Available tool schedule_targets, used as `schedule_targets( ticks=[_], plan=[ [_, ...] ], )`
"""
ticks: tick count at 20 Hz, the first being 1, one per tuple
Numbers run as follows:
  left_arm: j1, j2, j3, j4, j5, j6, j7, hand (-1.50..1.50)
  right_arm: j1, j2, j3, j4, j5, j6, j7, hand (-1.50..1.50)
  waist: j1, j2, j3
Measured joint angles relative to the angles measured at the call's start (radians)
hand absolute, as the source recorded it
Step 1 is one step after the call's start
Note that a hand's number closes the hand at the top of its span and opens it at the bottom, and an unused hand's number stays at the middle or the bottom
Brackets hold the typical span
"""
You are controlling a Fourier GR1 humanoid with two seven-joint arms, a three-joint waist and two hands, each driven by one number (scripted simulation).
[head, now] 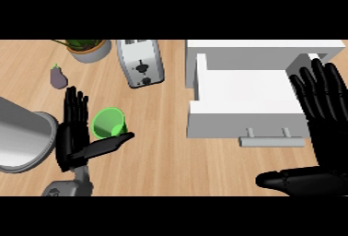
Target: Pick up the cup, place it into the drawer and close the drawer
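**Cup** [108,122]: green, on the desk [170,161] left of centre, mouth turned up toward the view. Not lifted.

**Left hand** [76,138]: open at the cup. Fingers [75,106] are straight and stand along the cup's left side, and the thumb [110,142] is spread out under its near side. The cup sits in the fork between them. Nothing is held, and whether any part touches the cup cannot be told.

**Step in hand (judged):** taking hold of the cup. To do it well:
- Bring the palm up to the cup's wall.
- Curl the fingers round the far side as the thumb closes on the near side.
- Grip the wall, not the rim alone.
- Lift straight up before travelling, so the cup neither skids nor tips.

**Drawer** [238,90]: white, pulled open, right of centre, well apart from the cup. Its handle [270,140] is on the near front. The left and front walls stand proud, so the cup should likely pass above them and then go down inside.

**Right hand** [319,115]: open, fingers [318,87] straight, holding nothing. It shows over the drawer's right side.

**Open room:** bare desk lies between cup and drawer, so the way rightward looks free.

**Edges and neighbours:**
- The toaster [141,62] stands behind the cup, near the drawer's far left corner, so keep the carry on the near side of it.
- An eggplant [59,77] and a potted plant [88,48] lie at far left.
- A grey pot [20,138] sits at the left edge, just beside the left hand, leaving little room that way.
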Motion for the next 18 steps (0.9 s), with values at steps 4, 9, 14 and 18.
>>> schedule_targets(
  ticks=[4,9,14,18],
  plan=[
    [-0.021,0.012,0.036,0.112,0.028,-0.032,-0.068,-1.5,0.022,0.007,0.005,0.016,0.005,0.013,-0.033,-1.5,-0.001,0.0,0.0],
    [0.008,0.013,0.055,0.194,0.054,-0.078,-0.153,-1.5,-0.004,0.005,-0.004,0.02,0.005,0.003,-0.015,-1.5,0.0,0.0,0.0],
    [-0.031,0.021,0.088,0.32,0.07,-0.106,-0.222,-1.5,-0.02,0.004,-0.004,0.02,0.004,0.002,0.002,-1.5,0.0,0.0,0.0],
    [-0.07,0.018,0.114,0.409,0.083,-0.114,-0.272,-1.5,-0.006,0.003,-0.003,-0.008,-0.005,0.009,0.015,-1.5,-0.001,0.0,0.001]
  ],
)
